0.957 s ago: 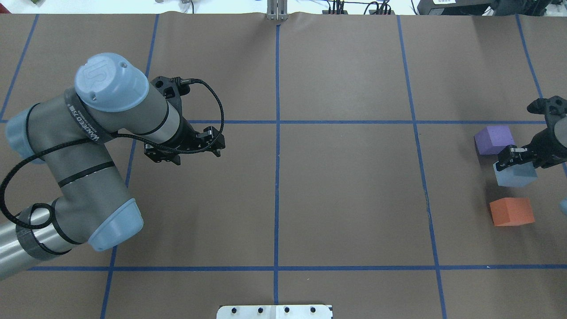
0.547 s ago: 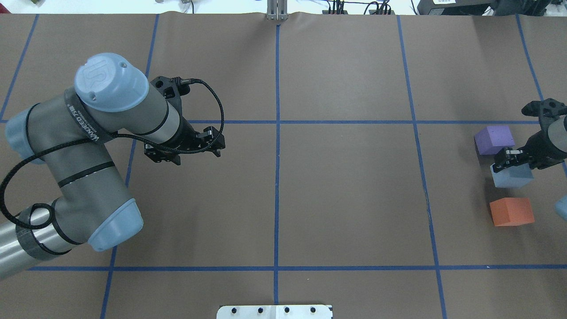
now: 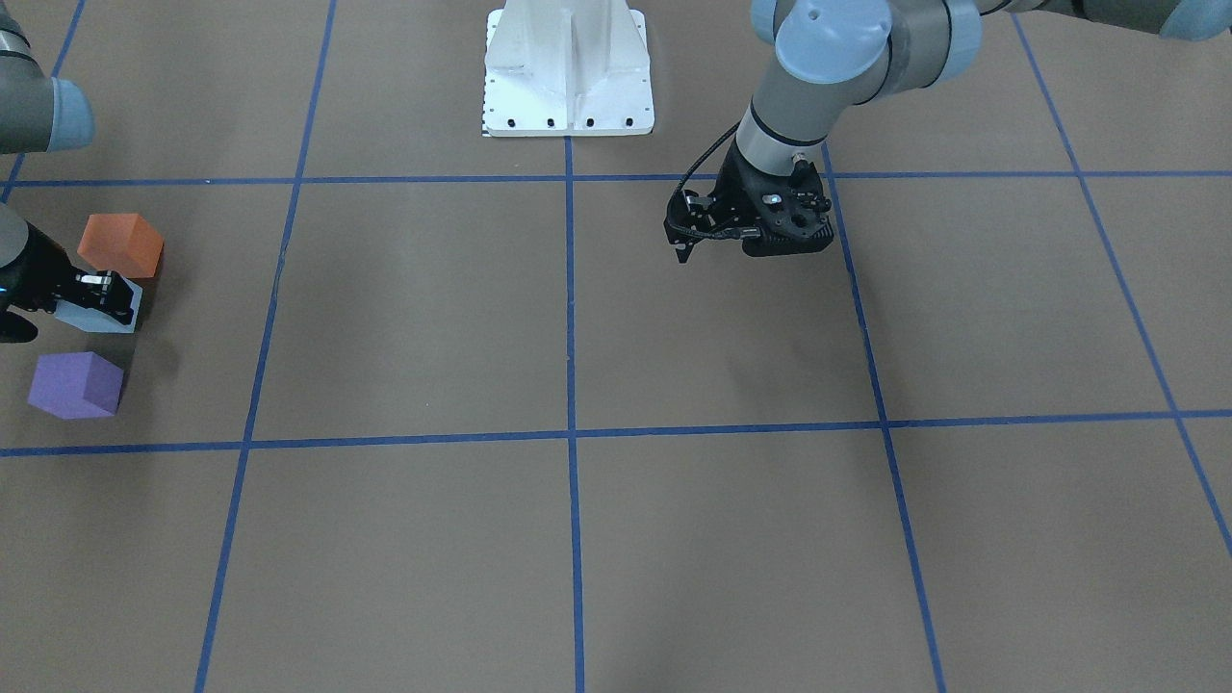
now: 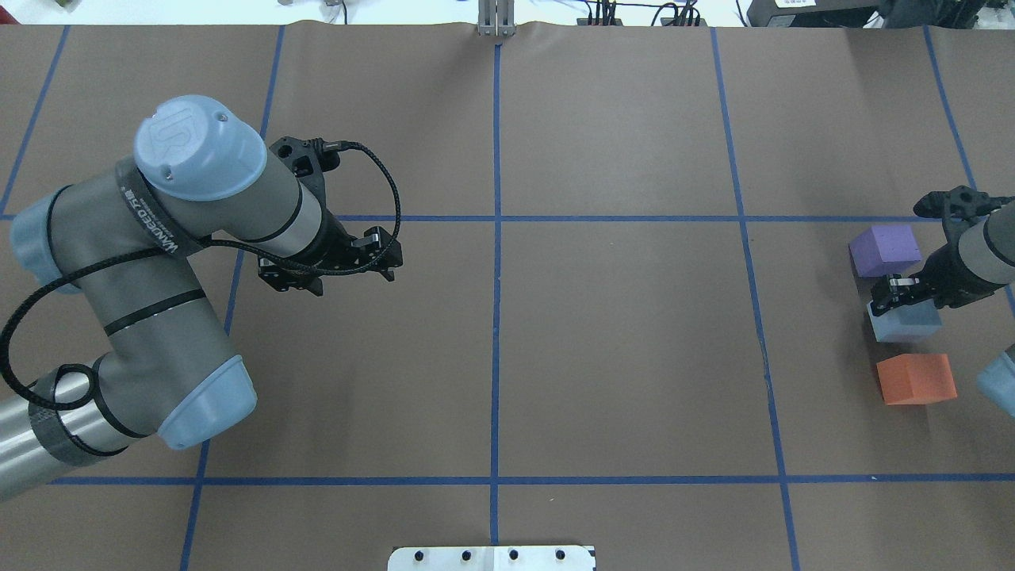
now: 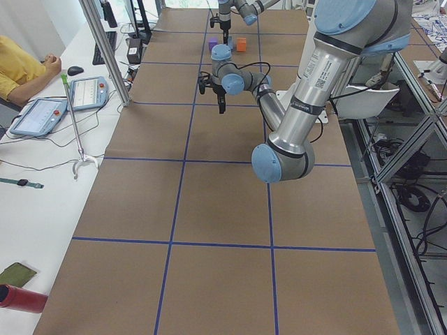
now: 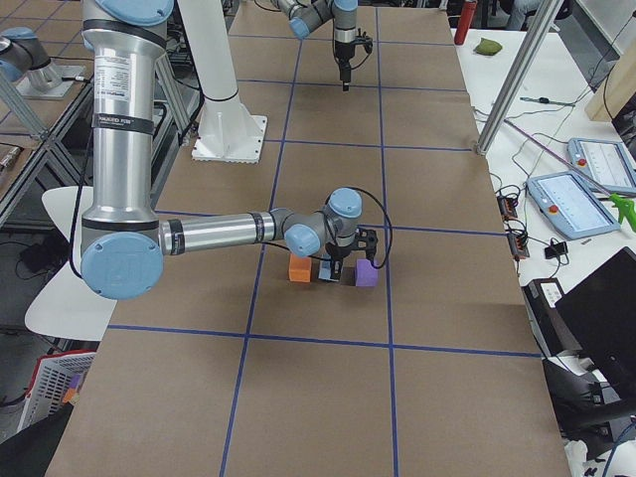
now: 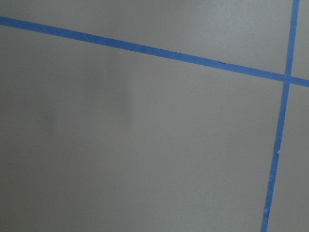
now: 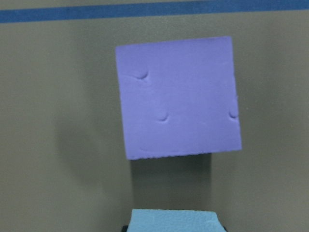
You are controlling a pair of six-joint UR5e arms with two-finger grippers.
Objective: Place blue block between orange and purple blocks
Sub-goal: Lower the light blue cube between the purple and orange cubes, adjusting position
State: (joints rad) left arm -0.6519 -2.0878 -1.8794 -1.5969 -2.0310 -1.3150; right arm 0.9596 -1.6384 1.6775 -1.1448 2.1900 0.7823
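Blue block (image 4: 908, 325) is clamped in the right gripper (image 4: 890, 292), directly under its wrist; purple block (image 4: 884, 248) lies just ahead, orange block (image 4: 916, 379) just behind.

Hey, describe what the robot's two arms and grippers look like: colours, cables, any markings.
The left arm and right arm are grey tubes with light-blue rounded joint caps. The left arm carries a black band with white lettering, and a black braided cable loops to its wrist. The left gripper and right gripper are black, angular and two-fingered.
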